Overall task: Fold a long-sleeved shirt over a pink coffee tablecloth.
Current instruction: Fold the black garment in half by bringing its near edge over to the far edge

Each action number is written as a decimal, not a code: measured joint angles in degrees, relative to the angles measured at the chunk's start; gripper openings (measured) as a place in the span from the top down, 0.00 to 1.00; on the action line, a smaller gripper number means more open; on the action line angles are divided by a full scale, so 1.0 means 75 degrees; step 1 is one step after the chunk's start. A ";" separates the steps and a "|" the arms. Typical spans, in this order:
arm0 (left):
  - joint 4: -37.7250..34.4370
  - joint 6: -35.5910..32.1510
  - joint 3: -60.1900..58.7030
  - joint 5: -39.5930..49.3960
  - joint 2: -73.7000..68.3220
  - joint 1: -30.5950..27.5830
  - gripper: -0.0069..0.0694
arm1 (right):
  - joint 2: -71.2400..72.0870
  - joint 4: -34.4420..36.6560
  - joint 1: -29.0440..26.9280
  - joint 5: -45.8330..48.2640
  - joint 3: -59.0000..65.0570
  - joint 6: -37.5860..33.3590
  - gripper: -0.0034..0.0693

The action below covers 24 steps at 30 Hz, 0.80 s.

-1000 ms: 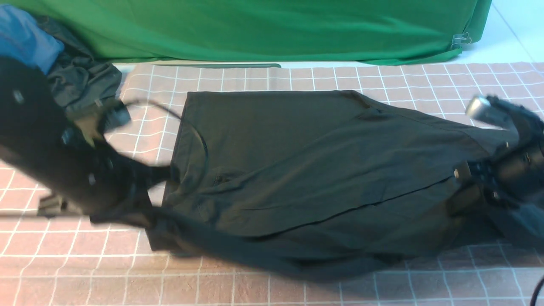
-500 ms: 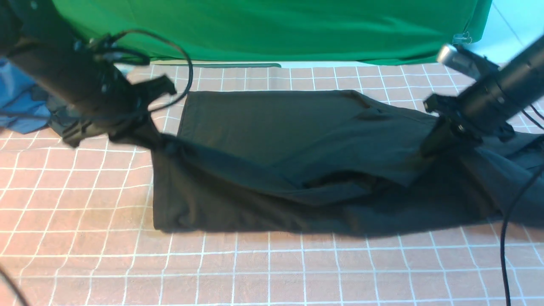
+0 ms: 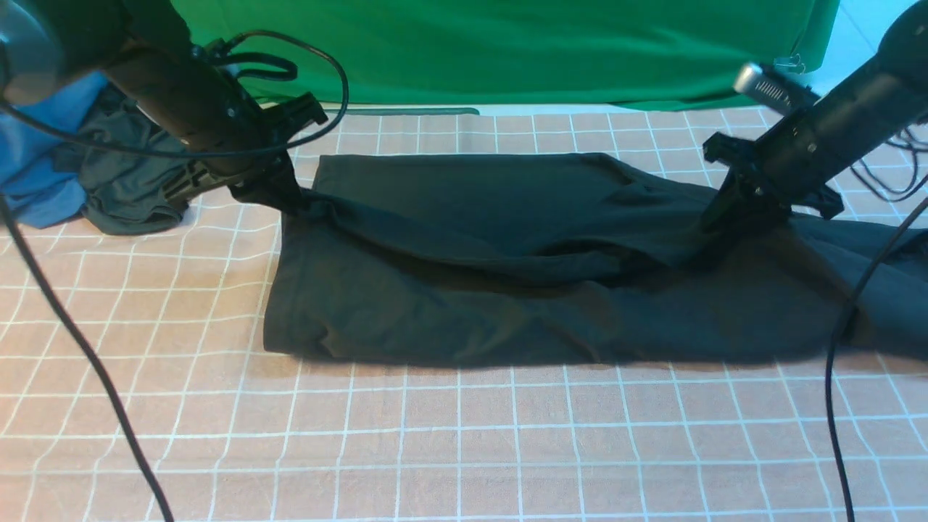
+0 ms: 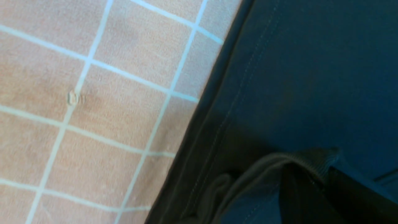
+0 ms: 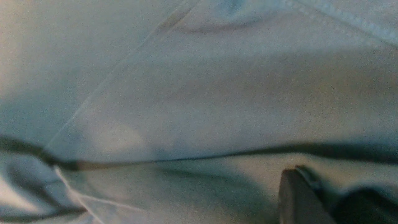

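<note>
Your left fingers [image 4: 297, 196] clamp the long-sleeved shirt [image 3: 464, 304] by its edge at the far left, setting the fold; whether your right fingers [image 5: 293, 199] grip it, you cannot tell.

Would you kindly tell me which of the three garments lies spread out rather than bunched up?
The black long-sleeved shirt, spread across the pink tablecloth; the grey-green garment and the blue garment sit crumpled together at the far left.

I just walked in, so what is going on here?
A black long-sleeved shirt is being folded on the pink checked tablecloth by two robot pincers. The left pincer is shut on one end of the folded-over edge, holding it raised. The right pincer is at the other end, grip unclear.
</note>
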<state>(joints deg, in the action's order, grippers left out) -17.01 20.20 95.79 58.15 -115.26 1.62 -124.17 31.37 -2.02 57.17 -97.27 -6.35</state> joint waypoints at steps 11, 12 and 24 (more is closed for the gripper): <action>-0.0107 0.0009 0.0057 0.0179 -0.0184 0.0000 0.87 | 0.0509 -0.0032 0.0091 0.1288 -0.0522 -0.0409 0.24; -0.0125 0.0009 0.0057 0.0199 -0.0184 0.0000 0.87 | 0.0534 -0.0042 0.0104 0.1358 -0.0522 -0.0464 0.25; -0.0250 -0.0169 0.0064 0.0277 -0.0184 0.0000 0.87 | 0.0569 -0.2946 0.1927 0.1604 -0.0535 -0.2189 0.41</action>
<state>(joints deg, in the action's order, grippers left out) -18.88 18.93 96.27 60.23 -116.64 1.62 -119.91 9.28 12.43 69.20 -101.28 -22.77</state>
